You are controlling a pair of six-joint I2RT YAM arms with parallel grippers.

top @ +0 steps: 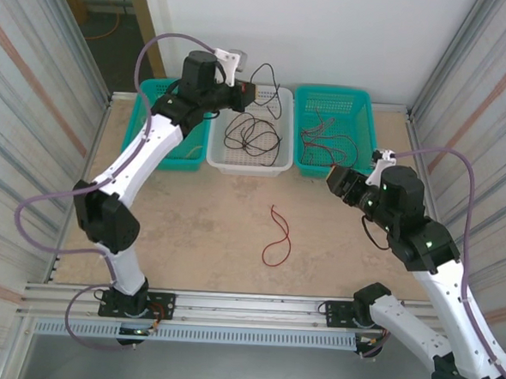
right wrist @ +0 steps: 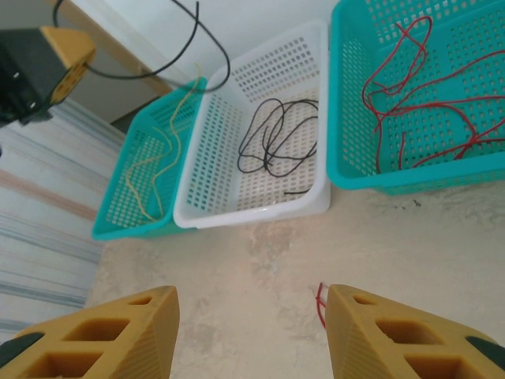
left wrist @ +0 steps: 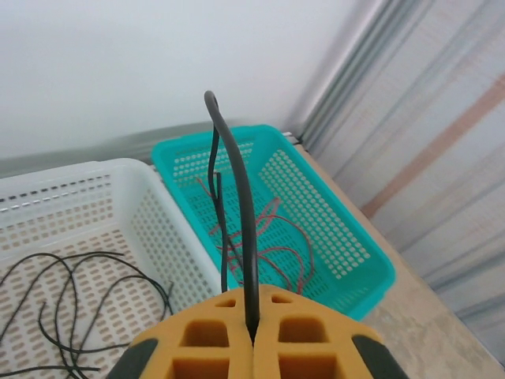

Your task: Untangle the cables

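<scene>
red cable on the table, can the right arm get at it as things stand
Probably yes: the right gripper is open and empty, and the red cable lies loose on the table close by, with nothing between them.

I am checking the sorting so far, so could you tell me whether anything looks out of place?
One red cable lies loose on the table, outside any basket, while the other red cables sit in the right teal basket. The left tool also holds a black cable over the white basket.
</scene>
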